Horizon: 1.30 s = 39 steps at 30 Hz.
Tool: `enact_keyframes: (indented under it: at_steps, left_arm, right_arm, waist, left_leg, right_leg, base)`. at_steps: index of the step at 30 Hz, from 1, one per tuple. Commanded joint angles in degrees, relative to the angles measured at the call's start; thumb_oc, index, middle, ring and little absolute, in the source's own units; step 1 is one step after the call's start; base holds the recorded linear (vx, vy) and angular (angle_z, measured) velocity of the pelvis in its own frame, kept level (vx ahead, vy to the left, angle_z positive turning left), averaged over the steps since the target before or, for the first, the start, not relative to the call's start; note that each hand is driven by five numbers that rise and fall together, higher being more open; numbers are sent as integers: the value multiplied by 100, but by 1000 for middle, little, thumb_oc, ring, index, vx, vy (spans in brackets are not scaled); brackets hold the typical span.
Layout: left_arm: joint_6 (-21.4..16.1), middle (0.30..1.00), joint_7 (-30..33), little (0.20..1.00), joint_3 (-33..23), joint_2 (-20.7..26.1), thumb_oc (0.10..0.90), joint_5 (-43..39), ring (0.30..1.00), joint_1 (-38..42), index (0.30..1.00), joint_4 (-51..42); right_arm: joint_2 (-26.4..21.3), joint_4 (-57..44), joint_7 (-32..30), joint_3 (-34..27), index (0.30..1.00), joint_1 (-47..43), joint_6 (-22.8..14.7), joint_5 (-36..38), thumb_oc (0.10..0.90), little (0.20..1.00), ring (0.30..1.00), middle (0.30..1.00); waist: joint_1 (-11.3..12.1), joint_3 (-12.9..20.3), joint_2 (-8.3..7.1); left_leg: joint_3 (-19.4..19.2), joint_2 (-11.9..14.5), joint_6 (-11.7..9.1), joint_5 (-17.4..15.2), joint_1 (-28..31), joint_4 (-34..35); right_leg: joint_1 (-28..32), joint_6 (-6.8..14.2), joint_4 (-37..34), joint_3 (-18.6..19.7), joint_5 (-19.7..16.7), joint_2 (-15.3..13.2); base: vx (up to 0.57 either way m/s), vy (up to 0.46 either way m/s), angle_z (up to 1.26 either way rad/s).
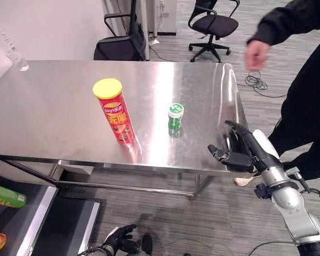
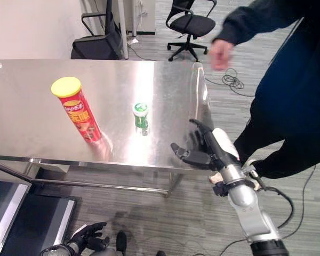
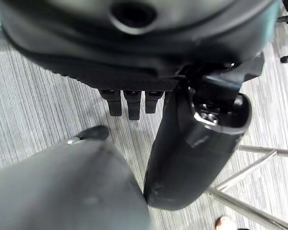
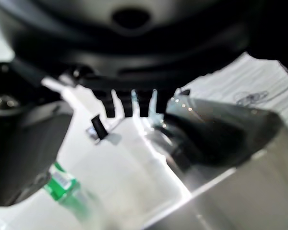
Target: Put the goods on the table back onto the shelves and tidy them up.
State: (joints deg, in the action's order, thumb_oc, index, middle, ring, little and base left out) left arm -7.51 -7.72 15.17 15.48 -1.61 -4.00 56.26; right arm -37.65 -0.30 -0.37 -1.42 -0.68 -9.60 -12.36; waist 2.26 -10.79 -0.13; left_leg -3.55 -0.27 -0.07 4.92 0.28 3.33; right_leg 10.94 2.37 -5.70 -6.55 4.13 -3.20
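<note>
Steel table (image 1: 53,106) — green bottle (image 1: 175,117) near open right hand (image 1: 240,154).

a clear bottle (image 1: 9,49) at the worktop's (image 1: 53,106) far left corner is cut by the picture's edge. green and orange goods (image 1: 2,196) on the lower shelf are cropped too. in the right wrist view the small green bottle (image 4: 67,189) is blurred. the person (image 1: 304,80) is cropped at the right edge.
</note>
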Motion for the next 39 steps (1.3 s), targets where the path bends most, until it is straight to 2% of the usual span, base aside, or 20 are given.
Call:
enact_keyframes:
  at_steps: [1,7,11,27,39]
  left_arm:
    - [18,900,88,900,607,-252,800,486,900,-455,900,873]
    - [-19,900,194,900,605,-280,800,527,900,-320,900,1071]
    - [-27,900,336,900,602,-317,800,494,900,-177,900,1250]
    - [-10,900,560,900,577,-320,800,466,900,-4,900,1503]
    - [-20,900,591,900,594,-273,800,474,900,46,900,1543]
  right_arm:
    - [-408,-315,-247,-94,900,-403,-471,104,800,900,900,900]
    - [-458,-174,-351,60,900,-624,-459,106,800,900,900,900]
    - [-471,-4,-436,346,900,-939,-378,128,800,900,900,900]
    - [-495,568,-820,773,900,-1769,-95,-116,800,900,900,900]
    - [-503,843,-720,1070,900,-2195,-89,119,800,900,900,900]
  waist:
    - [283,526,0]
    - [318,572,6]
    - [435,661,-22]
    - [657,808,-108]
    - [764,846,-159]
  left_leg:
    - [185,295,-382,45,-453,-237]
    - [285,197,-361,46,-334,-60]
    - [404,48,-276,-45,-216,13]
    - [546,-156,-136,-186,-141,108]
    - [558,-218,-95,-251,-145,131]
  right_leg:
    - [-133,9,195,67,93,226]
    - [-91,52,226,-98,130,144]
    - [-14,105,269,-230,175,25]
    - [-27,239,319,-303,148,-204]
    - [-54,317,292,-292,89,-286]
  base:
    - [63,42,16]
    - [49,46,11]
    - [94,69,18]
    - [57,39,4]
    - [37,18,0]
